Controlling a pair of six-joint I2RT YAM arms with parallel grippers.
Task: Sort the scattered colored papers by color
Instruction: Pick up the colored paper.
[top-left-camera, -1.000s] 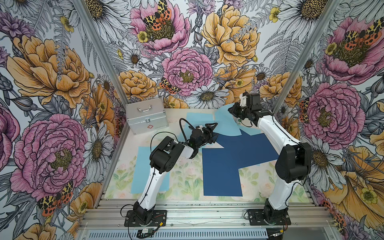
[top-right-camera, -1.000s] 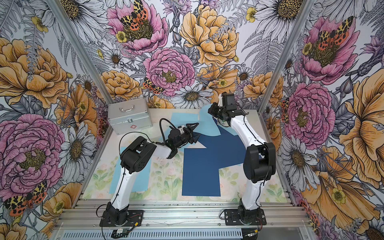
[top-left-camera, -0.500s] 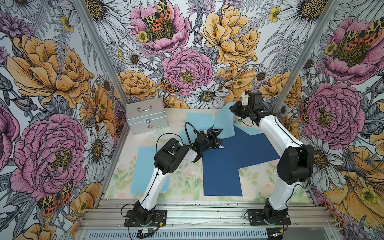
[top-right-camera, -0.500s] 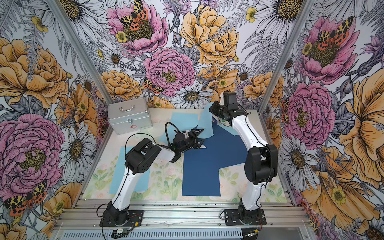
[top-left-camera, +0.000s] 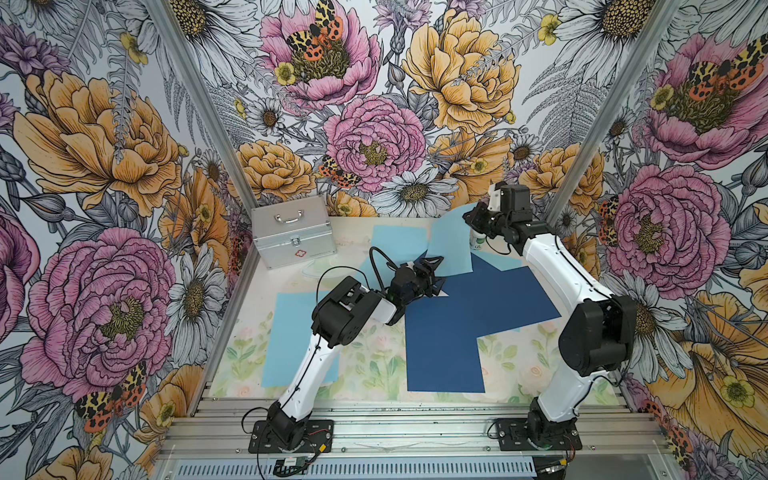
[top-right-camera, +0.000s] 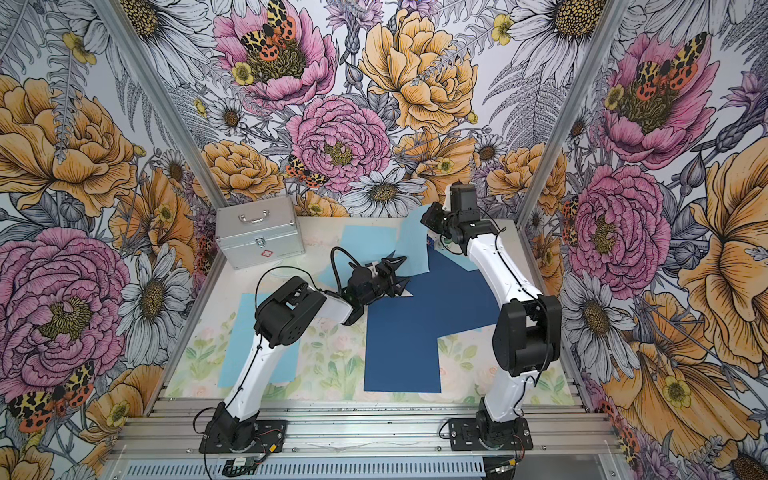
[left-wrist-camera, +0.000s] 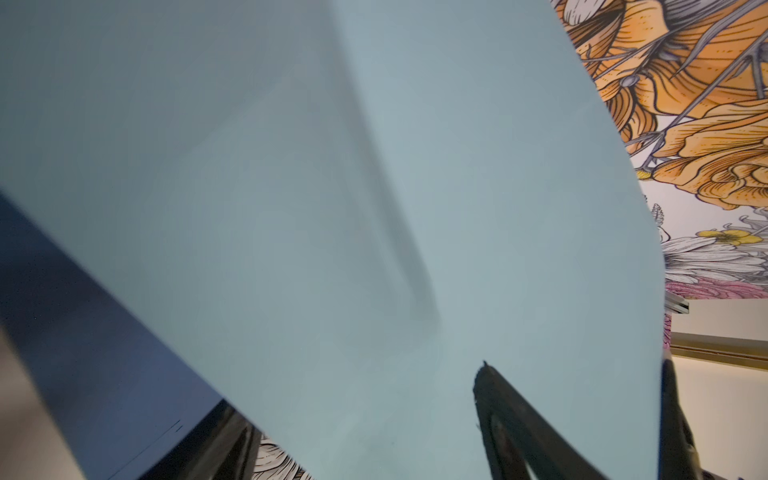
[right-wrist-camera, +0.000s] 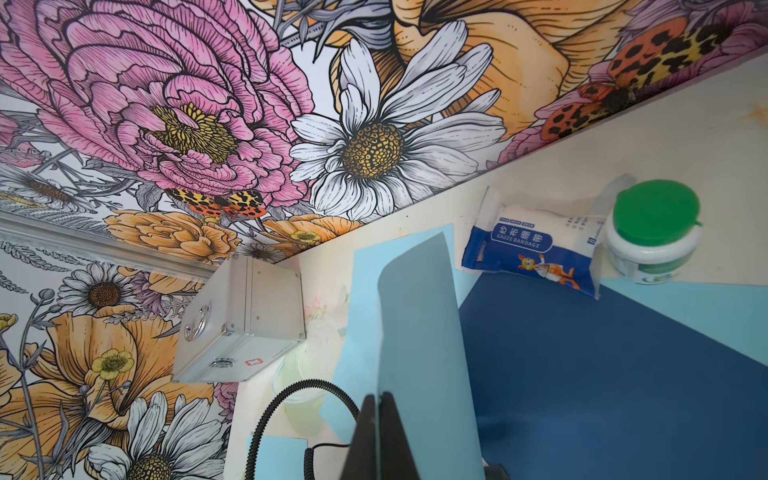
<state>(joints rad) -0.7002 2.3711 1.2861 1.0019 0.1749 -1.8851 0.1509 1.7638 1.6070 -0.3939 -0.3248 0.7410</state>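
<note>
My right gripper (top-left-camera: 472, 217) (right-wrist-camera: 376, 400) is shut on the top edge of a light blue paper (top-left-camera: 451, 246) (top-right-camera: 411, 249) (right-wrist-camera: 415, 332), which hangs lifted at the back of the table. My left gripper (top-left-camera: 434, 272) (top-right-camera: 398, 274) (left-wrist-camera: 357, 386) is open at that sheet's lower edge, and the sheet (left-wrist-camera: 374, 208) runs between its spread fingers (left-wrist-camera: 519, 424). Three dark navy papers (top-left-camera: 444, 340) (top-right-camera: 399, 345) overlap flat in the middle. Other light blue papers (top-left-camera: 505, 262) lie at the front left (top-left-camera: 291, 332), at the back (top-left-camera: 397, 241) and under the right arm.
A silver first-aid case (top-left-camera: 293, 232) (right-wrist-camera: 245, 320) stands at the back left. A blue-and-white gauze packet (right-wrist-camera: 536, 249) and a green-lidded white jar (right-wrist-camera: 652, 232) sit against the back wall by the right arm. Floral walls close in on three sides.
The right gripper has raised the light blue paper so it hangs more upright. The left gripper, still open, has moved right to the sheet's lower edge.
</note>
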